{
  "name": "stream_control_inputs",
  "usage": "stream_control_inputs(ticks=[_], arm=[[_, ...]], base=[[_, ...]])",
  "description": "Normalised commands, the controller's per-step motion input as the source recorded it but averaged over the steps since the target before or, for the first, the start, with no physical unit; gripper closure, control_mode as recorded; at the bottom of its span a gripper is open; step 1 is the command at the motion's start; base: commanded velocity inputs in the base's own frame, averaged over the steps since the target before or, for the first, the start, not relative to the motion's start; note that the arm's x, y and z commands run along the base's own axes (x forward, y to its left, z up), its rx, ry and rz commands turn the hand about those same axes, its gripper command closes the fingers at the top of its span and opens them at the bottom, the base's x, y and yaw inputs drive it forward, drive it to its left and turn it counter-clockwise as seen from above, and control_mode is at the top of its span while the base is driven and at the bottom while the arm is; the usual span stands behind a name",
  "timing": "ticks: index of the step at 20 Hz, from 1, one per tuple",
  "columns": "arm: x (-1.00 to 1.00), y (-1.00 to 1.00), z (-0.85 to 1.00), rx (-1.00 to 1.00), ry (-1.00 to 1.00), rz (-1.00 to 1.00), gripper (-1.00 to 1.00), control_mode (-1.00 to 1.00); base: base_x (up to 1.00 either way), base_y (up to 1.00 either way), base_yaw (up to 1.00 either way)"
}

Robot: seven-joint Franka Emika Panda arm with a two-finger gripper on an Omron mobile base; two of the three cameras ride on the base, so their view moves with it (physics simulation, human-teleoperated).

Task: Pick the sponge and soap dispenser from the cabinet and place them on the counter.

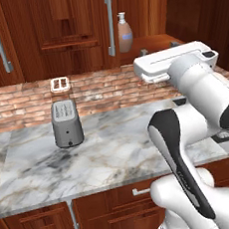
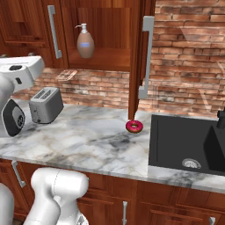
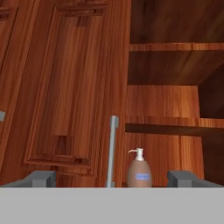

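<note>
Nearest to us in the hand view, the gripper (image 3: 111,178) shows its two grey fingertips (image 3: 41,178) spread as wide as they go, with nothing between them. Just past them, framed in the gap, stands the soap dispenser (image 3: 139,169), upright on the bottom board of the open cabinet (image 3: 166,65), near the grey bar handle (image 3: 112,151) of the shut door beside it. We judge the reach to be at its start: the hand sits back over the counter (image 1: 110,152), well apart from the bottle.

What could go wrong from here: the dispenser stands close to that door edge and handle, so a jaw coming in on that side could clip the wood or the bar and knock the rounded bottle over (its thin pump nozzle looks easy to catch too). The egg-like body may also slip out of a pinch taken too high.

As for what the cabinet holds, we see the soap dispenser on the lower level and a bare wooden shelf (image 3: 173,122) above it; the sponge we cannot find, and it may lie hidden in the shadowed corners. On the counter rest a toaster (image 1: 66,122) and a red doughnut (image 2: 134,126), and the dark sink (image 2: 184,145) lies beyond.
</note>
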Motion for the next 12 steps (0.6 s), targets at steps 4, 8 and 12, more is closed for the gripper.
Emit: stream_control_inputs(ticks=[4, 8, 12], arm=[[0.23, 0.0, 0.0, 0.0, 0.0, -0.11, -1.0, -1.0], [0.26, 0.04, 0.0, 0.0, 0.0, -0.07, -1.0, -1.0], [0.32, 0.16, 0.0, 0.0, 0.0, -0.01, -1.0, -1.0]], base=[[0.0, 0.0, 0.0], [0.0, 0.0, 0.0], [0.0, 0.0, 0.0]])
